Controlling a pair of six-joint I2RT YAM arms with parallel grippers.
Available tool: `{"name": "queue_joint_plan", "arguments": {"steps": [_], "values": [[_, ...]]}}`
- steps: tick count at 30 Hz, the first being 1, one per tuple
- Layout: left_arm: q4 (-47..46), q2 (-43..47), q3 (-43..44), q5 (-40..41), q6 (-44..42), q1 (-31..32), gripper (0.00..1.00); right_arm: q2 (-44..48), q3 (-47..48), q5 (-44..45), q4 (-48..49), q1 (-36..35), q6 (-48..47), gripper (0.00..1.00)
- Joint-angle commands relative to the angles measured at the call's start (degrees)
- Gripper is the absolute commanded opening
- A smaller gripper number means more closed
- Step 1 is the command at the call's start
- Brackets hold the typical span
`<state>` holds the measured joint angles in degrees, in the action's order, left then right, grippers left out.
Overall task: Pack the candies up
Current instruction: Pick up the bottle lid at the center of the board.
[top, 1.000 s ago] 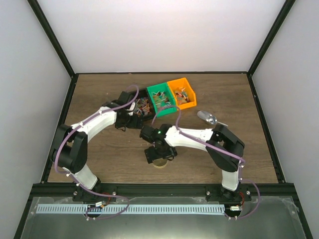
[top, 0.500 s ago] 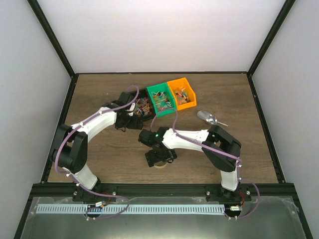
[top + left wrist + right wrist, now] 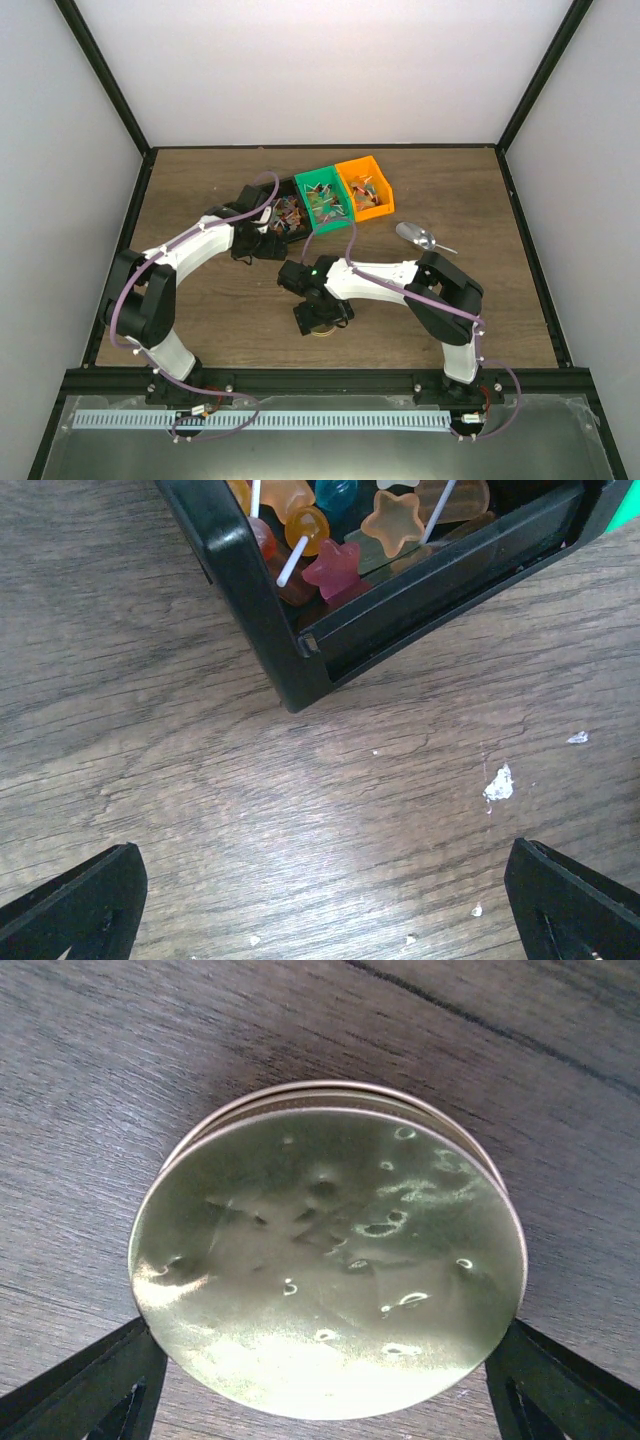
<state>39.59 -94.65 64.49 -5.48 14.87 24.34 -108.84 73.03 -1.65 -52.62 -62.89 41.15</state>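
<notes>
The candies, star and round shapes on white sticks, fill the black bin; more candies lie in the other bins. My left gripper hangs open over bare wood just in front of the black bin's corner, and in the top view the left gripper is beside that bin. My right gripper is down on the table around a round golden lid, both fingertips against its rim. From above, the right gripper covers most of the lid.
The black bin, a green bin and an orange bin stand in a row at the back centre. A silver metal scoop lies to the right of them. White specks dot the wood.
The right arm has come down and slightly left over the lid, and its jaws have narrowed onto the rim. The left arm has not moved.
</notes>
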Motion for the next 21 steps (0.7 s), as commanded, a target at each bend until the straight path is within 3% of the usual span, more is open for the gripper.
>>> {"name": "queue_joint_plan", "arguments": {"steps": [1,21], "values": [[-1.0,0.3,-0.4,-0.4,-0.2,-0.3,1.00,1.0,1.7,1.6,-0.8,-0.5,-0.1,0.85],[-1.3,-0.5,-1.0,0.2,-0.2,-0.3,1.00,3.1,12.7,5.0,-8.7,0.8,-1.6,0.83]]}}
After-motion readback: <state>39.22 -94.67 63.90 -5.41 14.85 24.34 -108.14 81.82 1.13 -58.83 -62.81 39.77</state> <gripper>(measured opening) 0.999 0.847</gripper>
